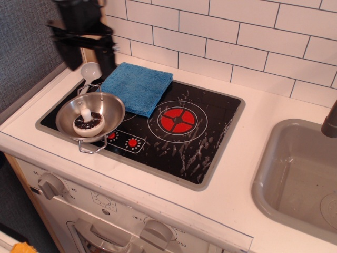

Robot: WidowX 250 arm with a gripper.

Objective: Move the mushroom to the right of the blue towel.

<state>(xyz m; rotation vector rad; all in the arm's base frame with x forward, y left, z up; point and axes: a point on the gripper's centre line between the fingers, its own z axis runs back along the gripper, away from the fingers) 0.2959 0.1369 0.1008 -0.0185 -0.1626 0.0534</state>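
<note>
The mushroom (88, 123) lies upside down in the steel bowl (112, 107), brown gills up and white stem pointing up. The blue towel (137, 86) lies folded on the back left of the stovetop, just behind and right of the bowl. My gripper (88, 58) hangs open and empty above the back left corner of the stove, behind the bowl and left of the towel. It is blurred by motion.
A white plastic spoon (91, 70) lies behind the bowl, partly under the gripper. The black stovetop (200, 137) has a red burner (177, 120) right of the towel. A grey sink (300, 176) is at the right. A tiled wall runs along the back.
</note>
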